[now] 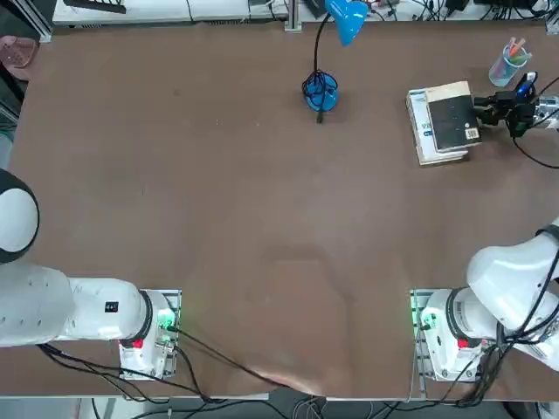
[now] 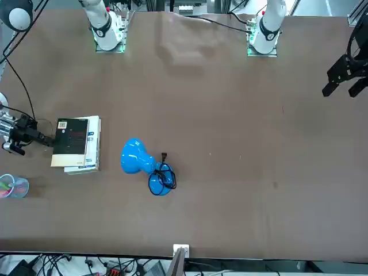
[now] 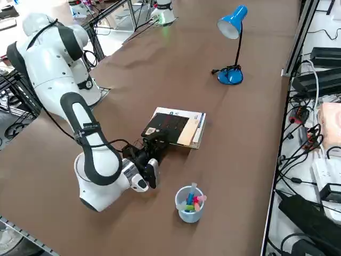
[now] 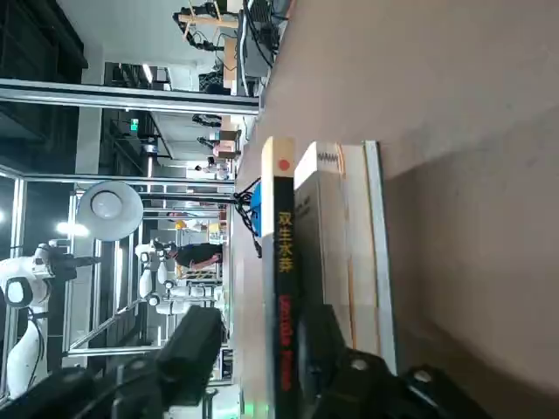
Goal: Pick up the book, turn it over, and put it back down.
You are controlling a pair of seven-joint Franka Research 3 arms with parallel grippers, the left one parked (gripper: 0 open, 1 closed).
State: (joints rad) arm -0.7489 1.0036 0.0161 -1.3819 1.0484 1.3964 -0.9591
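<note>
Toward the bench's (image 1: 218,201) far right corner, the black-covered book (image 1: 453,122) lies on a thicker white book (image 1: 421,127), probably light and slightly flexible, best pinched at its spine, with the right fingers (image 4: 194,349) spread there.

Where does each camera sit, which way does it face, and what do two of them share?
Top: overhead, facing down; right arm, right pincer at the black book.
Front: across the table, facing the robot; right arm at picture left.
Right side: raised, looking diagonally down; right arm.
Right wrist: on the right arm, facing book spines; pincer fingers.
Top and front share the blue desk lamp.
</note>
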